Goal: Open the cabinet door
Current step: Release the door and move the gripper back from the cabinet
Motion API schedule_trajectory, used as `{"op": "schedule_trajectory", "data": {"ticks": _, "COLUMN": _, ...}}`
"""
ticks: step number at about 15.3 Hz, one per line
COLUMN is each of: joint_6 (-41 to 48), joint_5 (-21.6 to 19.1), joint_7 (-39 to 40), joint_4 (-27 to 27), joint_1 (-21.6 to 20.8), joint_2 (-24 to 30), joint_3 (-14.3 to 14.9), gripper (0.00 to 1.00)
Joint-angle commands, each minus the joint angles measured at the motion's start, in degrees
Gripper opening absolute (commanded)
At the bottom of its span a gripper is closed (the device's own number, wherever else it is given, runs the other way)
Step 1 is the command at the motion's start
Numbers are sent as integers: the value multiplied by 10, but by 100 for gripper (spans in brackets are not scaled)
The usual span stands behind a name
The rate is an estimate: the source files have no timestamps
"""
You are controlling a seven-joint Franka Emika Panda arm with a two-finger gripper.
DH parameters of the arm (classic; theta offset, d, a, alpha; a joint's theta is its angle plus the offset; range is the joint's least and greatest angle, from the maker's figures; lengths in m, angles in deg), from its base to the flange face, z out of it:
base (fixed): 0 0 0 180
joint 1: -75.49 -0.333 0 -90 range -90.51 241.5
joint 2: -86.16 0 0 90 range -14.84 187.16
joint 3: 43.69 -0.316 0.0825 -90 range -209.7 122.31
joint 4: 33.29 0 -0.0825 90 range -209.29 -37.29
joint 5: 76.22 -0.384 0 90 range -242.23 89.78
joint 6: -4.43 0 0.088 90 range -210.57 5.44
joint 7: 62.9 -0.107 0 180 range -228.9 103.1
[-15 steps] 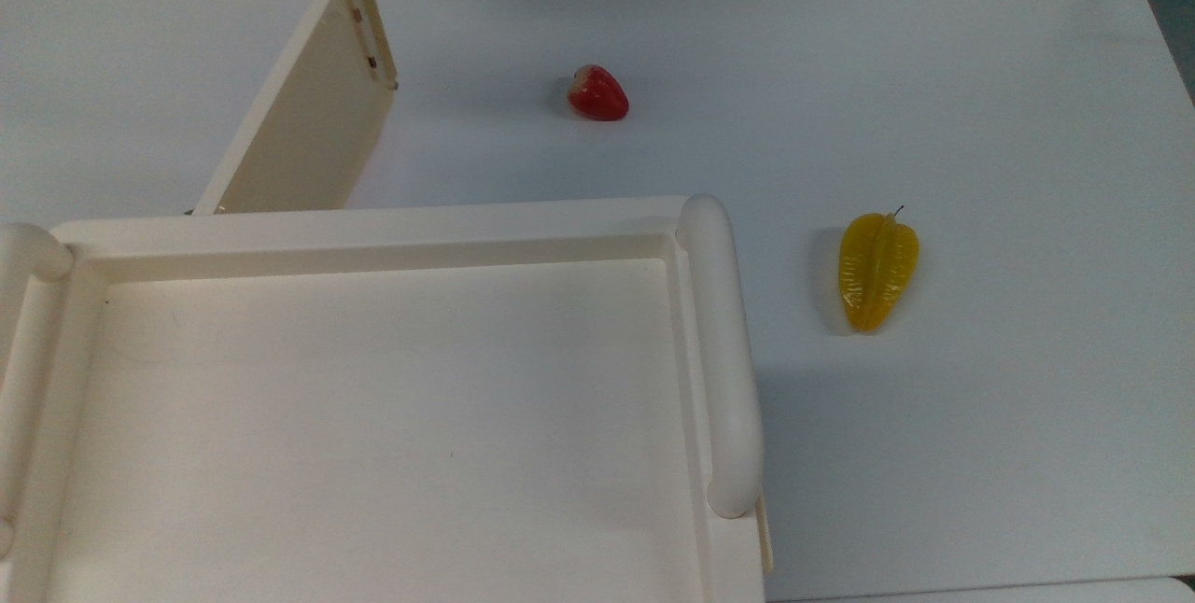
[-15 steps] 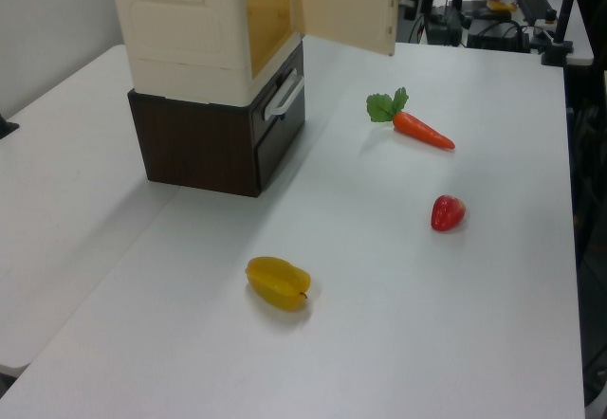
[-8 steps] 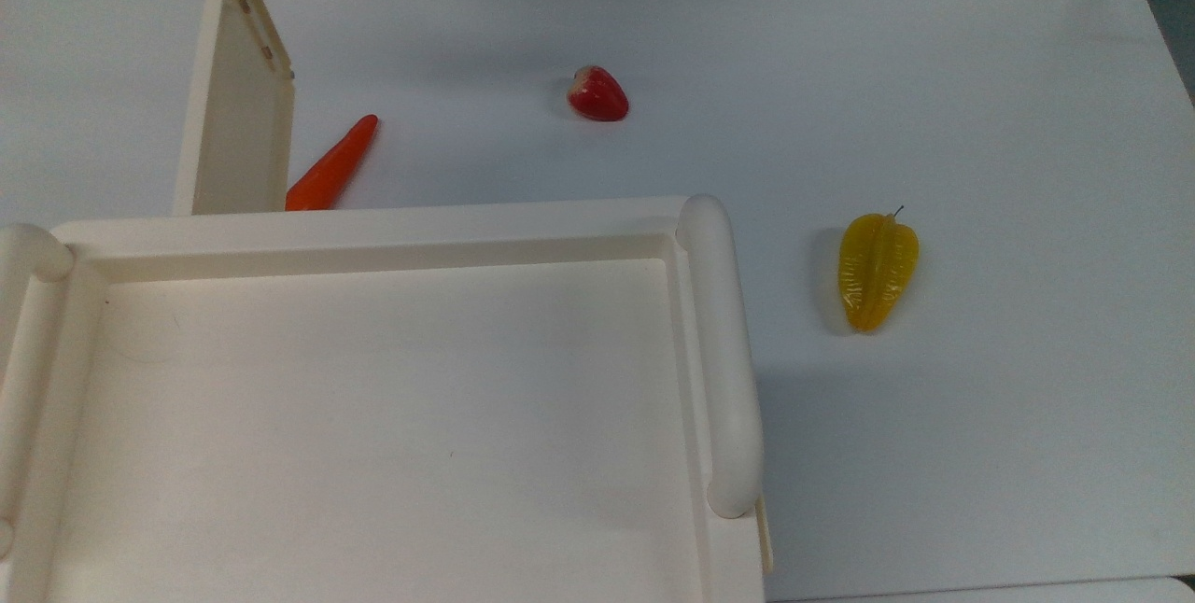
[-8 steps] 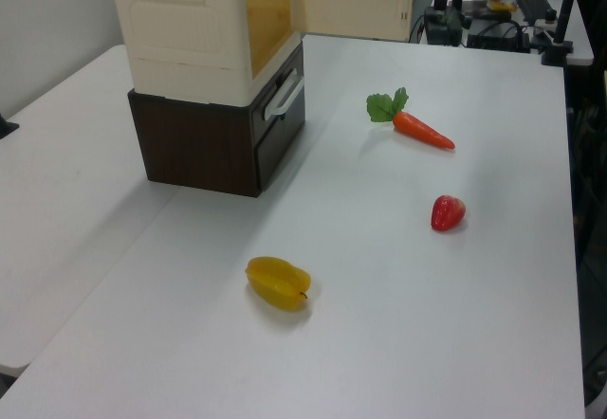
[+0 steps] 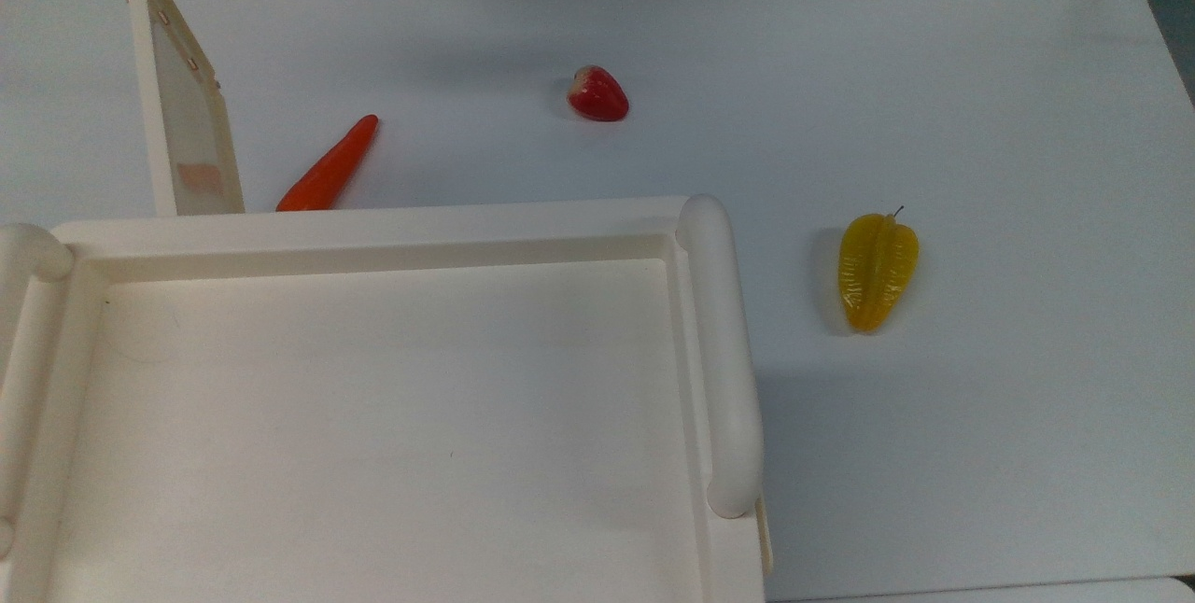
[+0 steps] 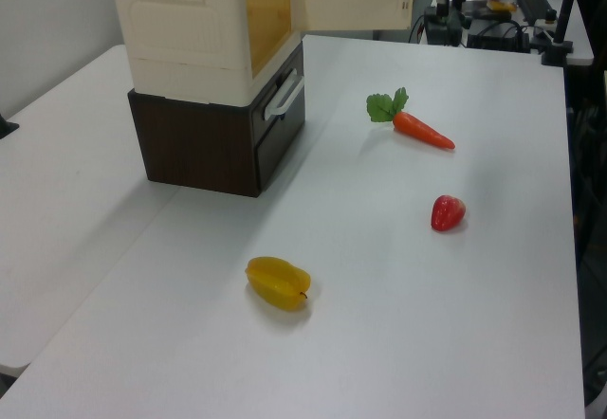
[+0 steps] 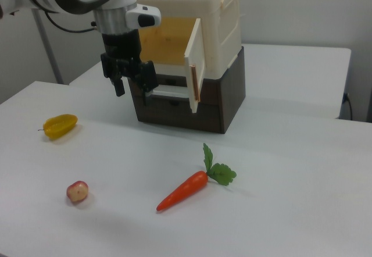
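The cabinet door point(image 7: 195, 65) stands swung well out from the cream cabinet point(image 7: 221, 30), hinged at the side of the amber-lit opening and jutting over the white worktop point(image 7: 279, 199); in the top view it rises edge-on from the cabinet's front corner, coppery dots along its free edge and a pale orange patch near its foot. The robot's tool point(image 7: 129, 78) hangs in front of the cabinet, apart from the door and on the far side of the opening from it, fingers parted and gripping nothing. Judged from how the panel stands, the opening looks all but done; any final push would best be light and along the door's arc, pressed near the free edge rather than the hinge, since the cream cabinet merely sits on a dark drawer unit point(image 7: 226, 103) and could shift under a hard shove. A carrot point(image 7: 186, 190) lies on the worktop in front of the cabinet, below and beyond the door's sweep, so it seems unlikely to block the raised panel. A strawberry point(image 7: 77, 191) rests farther out from the cabinet than the carrot, and a yellow starfruit point(image 7: 60, 125) lies well off to the cabinet's side, beyond the tool; neither stands near the door's path.
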Motion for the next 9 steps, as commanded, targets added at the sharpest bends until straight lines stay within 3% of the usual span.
{"op": "schedule_trajectory", "data": {"ticks": 1, "joint_6": -14, "joint_5": 15, "joint_7": 56, "joint_4": -23, "joint_1": -4, "joint_2": 16, "joint_3": -2, "gripper": 100}}
{"op": "schedule_trajectory", "data": {"ticks": 9, "joint_6": 13, "joint_5": 8, "joint_7": 62, "joint_4": -19, "joint_1": 0, "joint_2": 17, "joint_3": 4, "gripper": 100}}
